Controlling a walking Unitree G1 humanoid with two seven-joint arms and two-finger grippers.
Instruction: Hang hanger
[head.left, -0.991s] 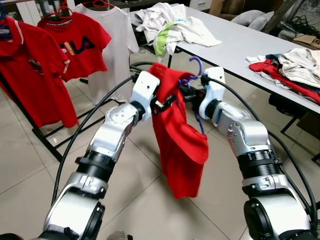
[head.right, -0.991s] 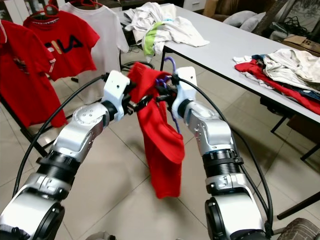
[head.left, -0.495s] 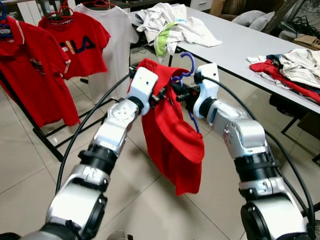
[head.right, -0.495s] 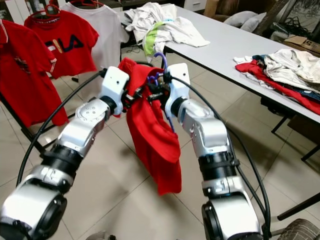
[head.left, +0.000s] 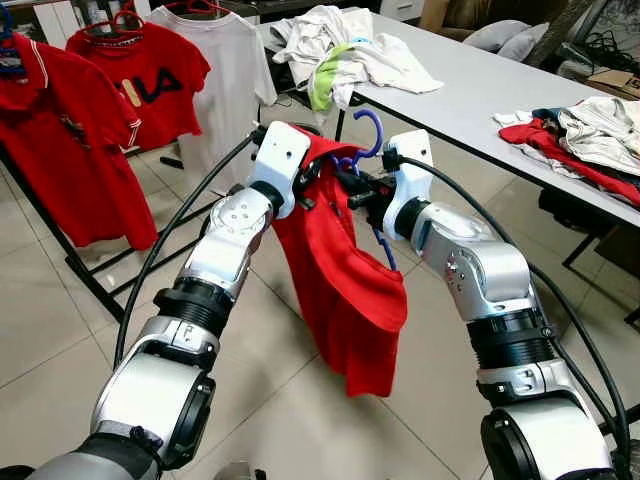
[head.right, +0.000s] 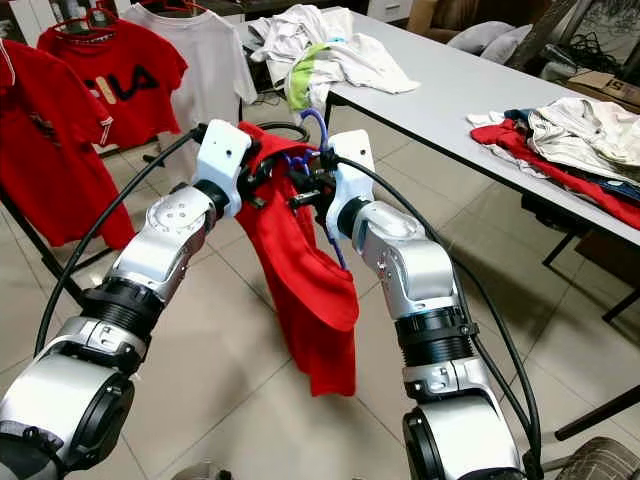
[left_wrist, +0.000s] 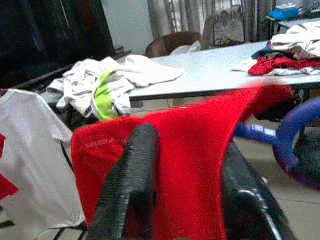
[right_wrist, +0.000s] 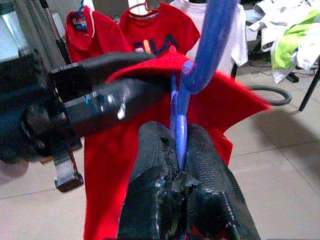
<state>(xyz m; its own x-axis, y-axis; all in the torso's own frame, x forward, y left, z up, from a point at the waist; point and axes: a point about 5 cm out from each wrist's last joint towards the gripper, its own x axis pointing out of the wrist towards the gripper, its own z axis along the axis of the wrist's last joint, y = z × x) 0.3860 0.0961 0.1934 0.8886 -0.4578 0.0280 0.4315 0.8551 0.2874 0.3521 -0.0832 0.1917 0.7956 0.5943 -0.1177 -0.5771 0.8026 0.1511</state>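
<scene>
Right gripper pinches a blue hanger; left gripper is open around a limp red shirt (head.left: 345, 290).

Both arms have lifted the red shirt (head.left: 345, 270) and blue hanger (head.left: 372, 125) higher, leftward toward the rack.

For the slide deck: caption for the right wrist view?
Right hand shut on blue hanger; left hand open around red shirt beside it.

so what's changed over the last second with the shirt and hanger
Both grippers have carried the red shirt and blue hanger up and to the robot's left, nearer the clothes rack. The left gripper is open around the shirt; the right gripper still clamps the hanger.
</scene>
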